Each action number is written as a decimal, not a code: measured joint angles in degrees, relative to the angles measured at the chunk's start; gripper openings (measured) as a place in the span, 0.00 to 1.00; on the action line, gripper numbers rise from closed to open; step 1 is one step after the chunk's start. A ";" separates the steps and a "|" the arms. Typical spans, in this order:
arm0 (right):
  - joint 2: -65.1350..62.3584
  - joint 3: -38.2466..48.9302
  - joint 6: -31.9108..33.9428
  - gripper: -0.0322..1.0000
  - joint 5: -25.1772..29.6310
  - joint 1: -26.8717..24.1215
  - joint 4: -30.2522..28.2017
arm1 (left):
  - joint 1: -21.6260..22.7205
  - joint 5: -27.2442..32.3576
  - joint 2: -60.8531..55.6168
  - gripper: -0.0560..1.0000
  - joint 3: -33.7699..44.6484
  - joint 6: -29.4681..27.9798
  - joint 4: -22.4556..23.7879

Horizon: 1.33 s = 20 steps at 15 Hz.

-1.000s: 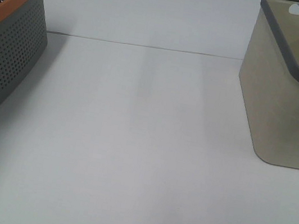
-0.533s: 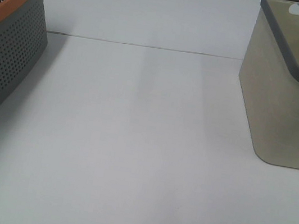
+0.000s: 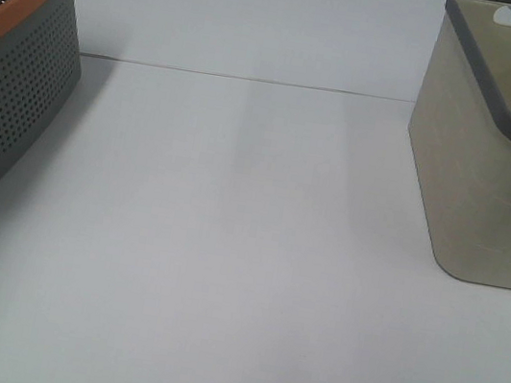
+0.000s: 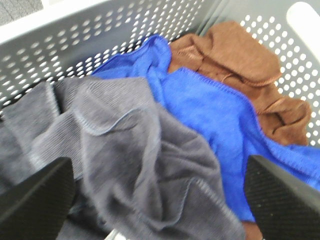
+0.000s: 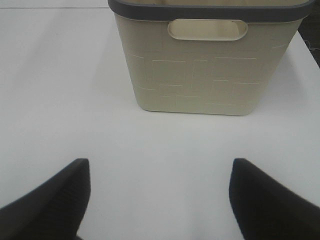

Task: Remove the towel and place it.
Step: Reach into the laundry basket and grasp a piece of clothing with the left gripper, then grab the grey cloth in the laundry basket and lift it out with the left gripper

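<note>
Left claw (image 4: 160, 200) held wide over towel (image 4: 135, 150) in perforated basket (image 4: 75, 35), apparently untouched; right claw (image 5: 160, 200) held wide, empty, above bench (image 5: 60, 100).

Two baskets on the one tabletop (image 3: 223, 274): one grey perforated basket (image 3: 15, 85) with an orange rim, one beige basket (image 3: 492, 200) with a dark rim. Three cloths in the grey one: one dark grey towel (image 4: 145, 165), one blue cloth (image 4: 210, 110), one brown cloth (image 4: 240, 55). And two tools, the left tool (image 4: 160, 200) and the right tool (image 5: 160, 200), two fingers showing on each.
</note>
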 joint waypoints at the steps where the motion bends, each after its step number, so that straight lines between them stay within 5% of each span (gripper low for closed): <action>1: 0.00 0.00 0.00 0.77 0.00 0.00 0.06 | 0.00 0.06 1.38 0.86 -1.49 -0.06 0.17; 15: 0.00 0.00 0.00 0.77 0.00 0.00 0.11 | 0.00 -0.74 12.03 0.79 -6.13 -4.81 2.52; 20: 0.00 0.00 0.00 0.77 0.00 0.00 0.11 | 0.00 -0.86 12.78 0.65 -6.13 -9.22 6.25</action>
